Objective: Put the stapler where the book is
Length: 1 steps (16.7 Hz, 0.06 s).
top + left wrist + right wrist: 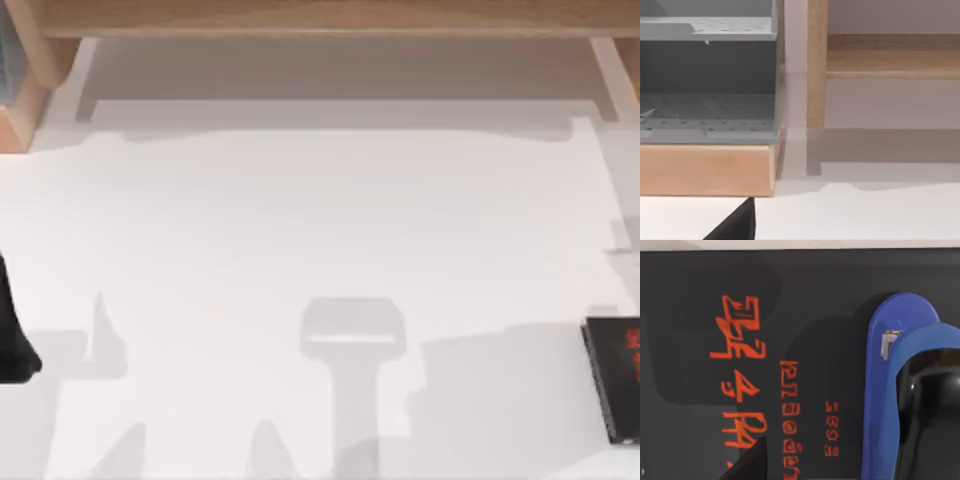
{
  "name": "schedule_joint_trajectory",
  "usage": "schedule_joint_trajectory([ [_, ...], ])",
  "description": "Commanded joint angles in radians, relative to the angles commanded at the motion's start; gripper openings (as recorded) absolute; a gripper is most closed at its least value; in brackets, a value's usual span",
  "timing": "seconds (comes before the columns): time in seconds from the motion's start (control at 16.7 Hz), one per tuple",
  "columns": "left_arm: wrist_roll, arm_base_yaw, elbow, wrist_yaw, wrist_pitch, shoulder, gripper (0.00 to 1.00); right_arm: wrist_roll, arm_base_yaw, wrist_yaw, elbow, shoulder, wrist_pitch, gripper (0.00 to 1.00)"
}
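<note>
The book [765,340] is black with red lettering, and the right wrist view looks down on its cover from close up. A blue stapler [885,405] with a glossy black top lies flat on that cover. My right gripper [747,465] hovers just above the book, beside the stapler, as a dark tip at the frame's edge. In the top view the book [612,378] lies at the table's right edge, partly cut off by the frame. My left gripper [12,340] is parked at the table's left edge.
A wooden shelf frame [330,20] runs along the back of the white table [320,230]. At the back left stands a wooden-based unit [705,170] with grey perforated trays [705,107], right in front of the left gripper [735,225].
</note>
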Motion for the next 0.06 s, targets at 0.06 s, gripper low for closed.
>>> schedule_joint_trajectory([
  [0.06, 0.0, 0.0, 0.0, 0.0, 0.0, 0.0, 1.0, 0.0, 0.0, 0.0, 0.0, 0.0, 0.0, 1.0],
])
